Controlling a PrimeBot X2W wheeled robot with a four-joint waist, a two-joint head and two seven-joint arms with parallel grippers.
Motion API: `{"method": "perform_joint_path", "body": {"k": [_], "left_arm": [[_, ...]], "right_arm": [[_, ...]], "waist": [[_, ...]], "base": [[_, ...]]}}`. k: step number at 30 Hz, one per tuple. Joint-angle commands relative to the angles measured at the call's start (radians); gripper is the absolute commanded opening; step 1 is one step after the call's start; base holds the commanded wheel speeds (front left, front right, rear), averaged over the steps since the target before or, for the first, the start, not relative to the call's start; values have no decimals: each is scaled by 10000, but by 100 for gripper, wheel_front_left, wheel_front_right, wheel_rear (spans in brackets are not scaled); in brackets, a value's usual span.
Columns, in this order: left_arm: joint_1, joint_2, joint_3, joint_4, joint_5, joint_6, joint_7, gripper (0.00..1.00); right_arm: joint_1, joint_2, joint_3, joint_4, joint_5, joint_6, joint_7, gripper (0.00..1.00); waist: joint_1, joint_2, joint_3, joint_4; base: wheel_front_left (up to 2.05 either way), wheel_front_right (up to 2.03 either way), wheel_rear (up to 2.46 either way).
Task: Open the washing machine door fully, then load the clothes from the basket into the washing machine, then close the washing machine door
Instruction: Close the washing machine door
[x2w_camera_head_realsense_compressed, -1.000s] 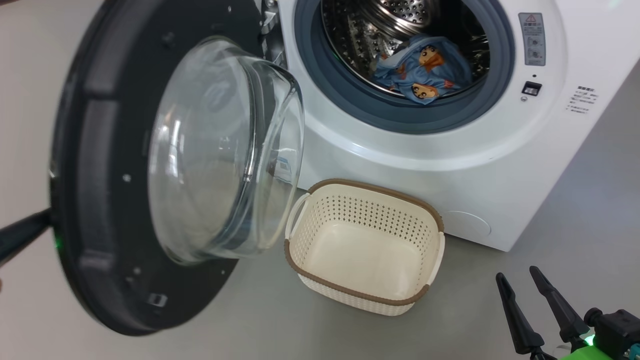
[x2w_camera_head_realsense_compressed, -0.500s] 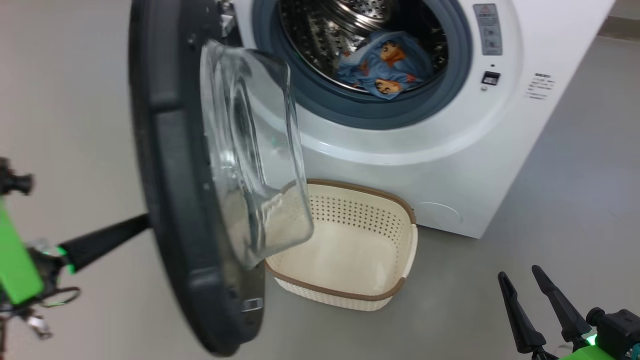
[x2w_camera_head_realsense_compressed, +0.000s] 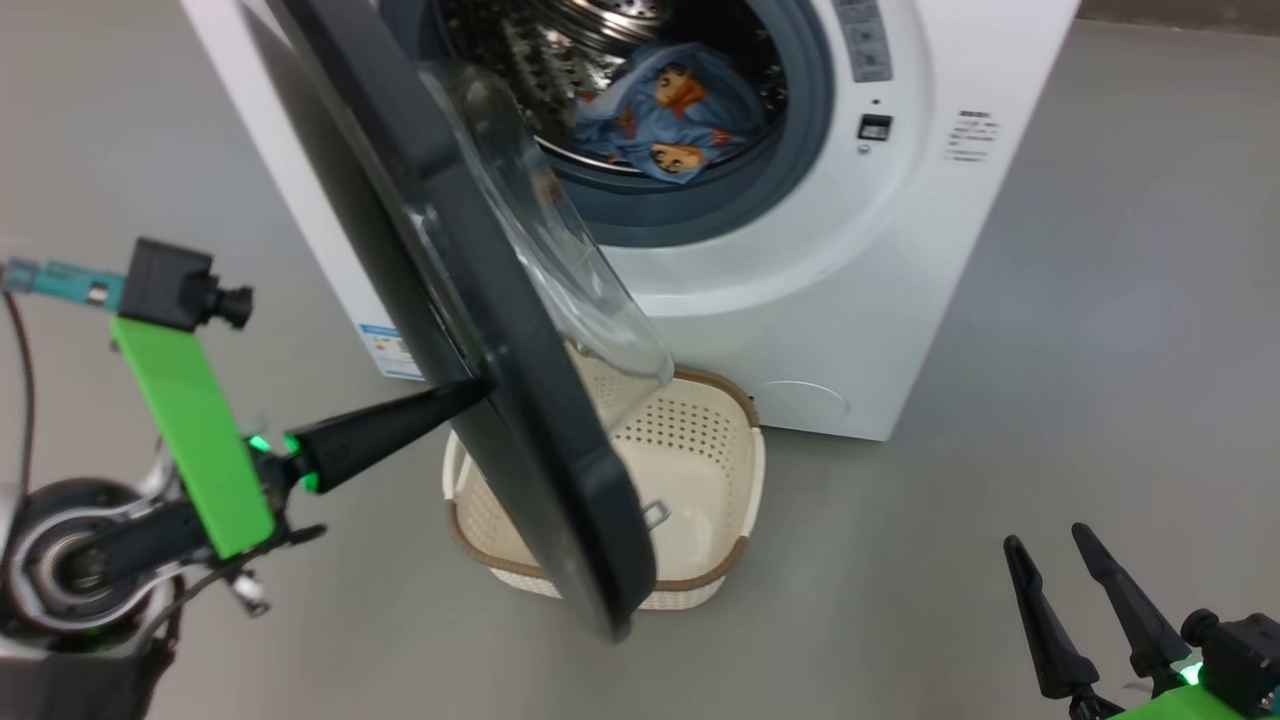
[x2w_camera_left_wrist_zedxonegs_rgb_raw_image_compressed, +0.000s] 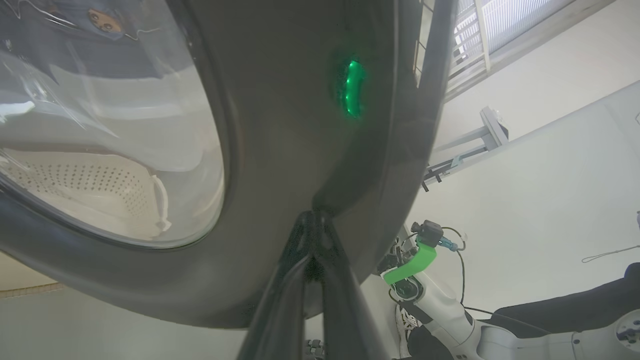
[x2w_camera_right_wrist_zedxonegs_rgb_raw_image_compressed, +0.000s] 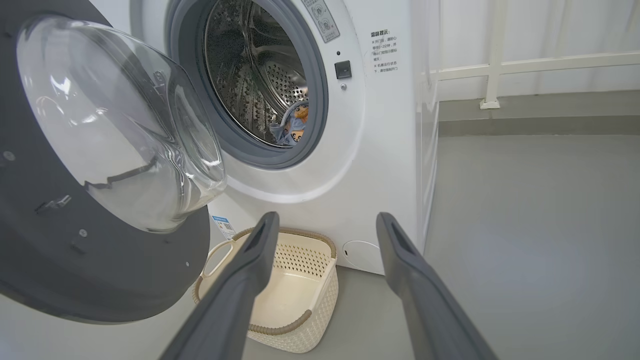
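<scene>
Green-cased left tool (x2w_camera_head_realsense_compressed: 470, 392), at the L of the head view, has its two dark fingers pinched shut w/ nothing between them. Its tip touches the black outer face of the washing machine door (x2w_camera_head_realsense_compressed: 500, 330). The door stands part open & edge-on to the head cam. Its glass bowl bulges toward the drum mouth, w/ a gap between them. In the head view the door's low edge crosses in front of the basket (x2w_camera_head_realsense_compressed: 745, 470). The basket sits on the grey floor (x2w_camera_head_realsense_compressed: 1100, 300), close by the front of the washing machine (x2w_camera_head_realsense_compressed: 850, 300); can't tell if they touch. The clothes (x2w_camera_head_realsense_compressed: 660, 115) lie inside the drum, near the grey rubber lip. A wide stretch of floor lies R of the machine. Right tool (x2w_camera_head_realsense_compressed: 1046, 537), low R, has its fingers spread wide & grips nothing, well apart from door & basket.
</scene>
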Motion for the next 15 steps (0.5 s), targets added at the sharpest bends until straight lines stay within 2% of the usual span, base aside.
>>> {"method": "perform_joint_path", "body": {"k": [1,11,15], "left_arm": [[-705,167,217,-201,172,-40,-253,0],[-1832,-347,-544,720,881,-40,-2156,0],[-2099,-353,-788,1024,912,-40,-2498,0]], "right_arm": [[-363,-138,150,-267,-103,62,-48,100],[-622,-109,-23,-289,-86,62,-48,100],[-698,-89,-59,-285,-83,62,-48,100]], "waist": [[0,0,128,-372],[0,0,423,-1220],[0,0,488,-1381]], "base": [[0,0,0],[0,0,0],[0,0,0]]}}
